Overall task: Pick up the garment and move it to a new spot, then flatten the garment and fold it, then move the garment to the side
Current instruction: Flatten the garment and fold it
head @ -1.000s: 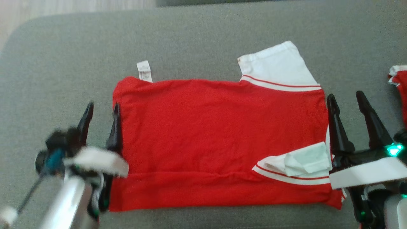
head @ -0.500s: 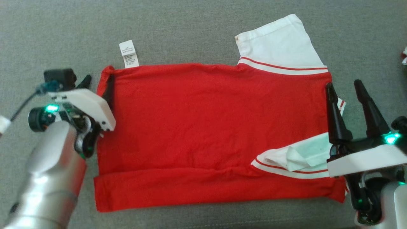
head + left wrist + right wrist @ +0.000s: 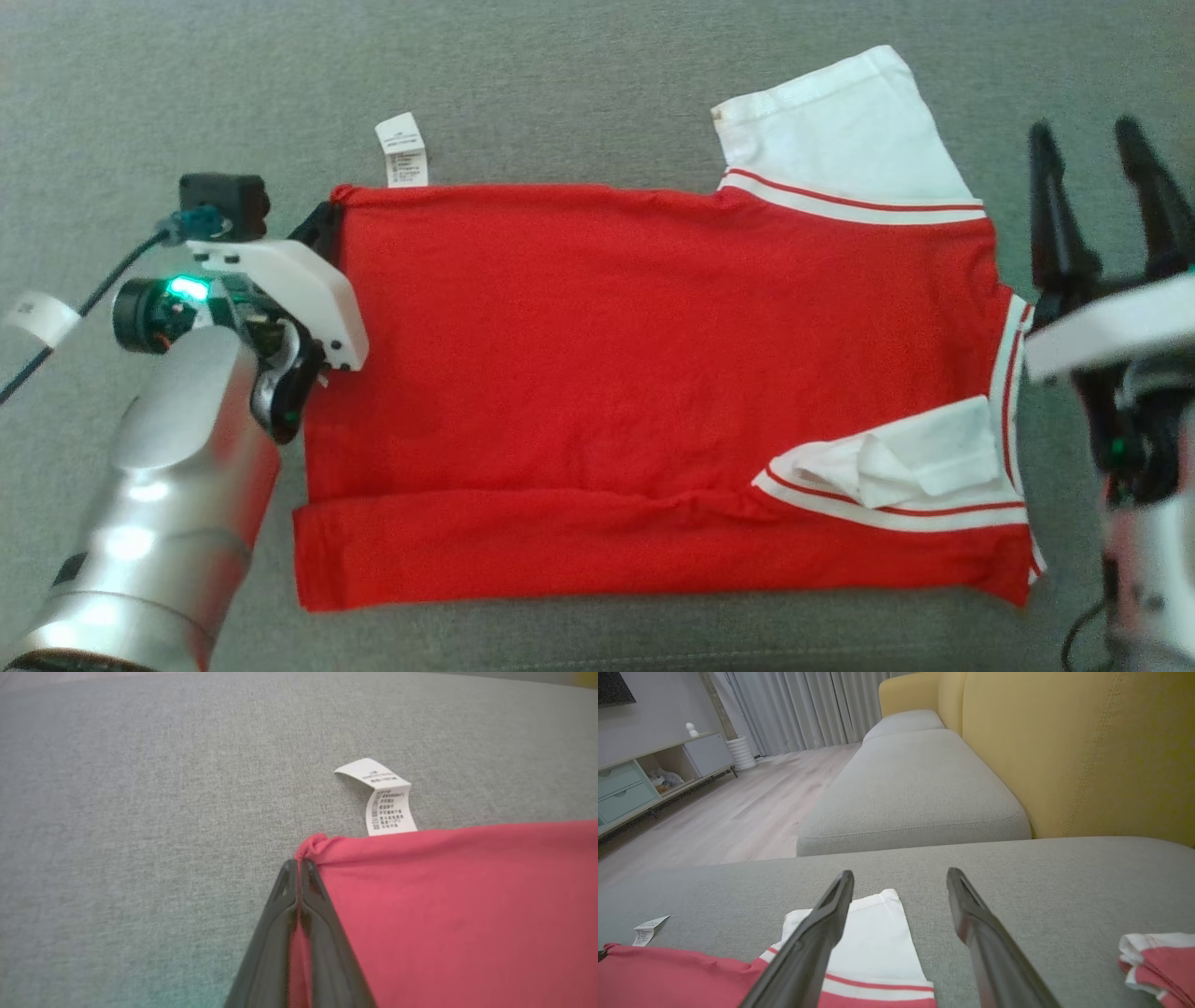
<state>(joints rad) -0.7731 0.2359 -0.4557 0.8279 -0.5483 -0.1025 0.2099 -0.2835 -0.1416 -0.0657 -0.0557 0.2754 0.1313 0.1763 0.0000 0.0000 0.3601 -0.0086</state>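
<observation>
**Now: left claw clamped on the garment's corner, right claw apart**

In the head view you have the red garment (image 3: pixel 635 373) lying flat across the middle of the grey cushion (image 3: pixel 597 84), with its near strip folded over on itself. Your left gripper (image 3: pixel 319 224) sits at the garment's far-left corner, just beside the care label (image 3: pixel 402 149), which sticks out toward the surface's far edge. A white sleeve (image 3: pixel 840 121) juts from the far-right corner. A second sleeve (image 3: pixel 906 457) lies crumpled on the red cloth near its right end. Your right gripper (image 3: pixel 1083 135) hangs just off that right end with its fingers spread and nothing between them.

In the left wrist view your two dark fingers are pressed together with a sliver of red cloth caught between them. The corner bunches up at their tips, and the label rests on the cushion just beyond.

In the right wrist view your fingers stand wide apart above the cushion, and the white sleeve lies under the left one. A red-and-white piece of clothing (image 3: pixel 1157 956) sits well apart toward the surface's right. A yellow backrest (image 3: pixel 1064 756) rises behind, and a wooden floor (image 3: pixel 752 812) shows to the left.
</observation>
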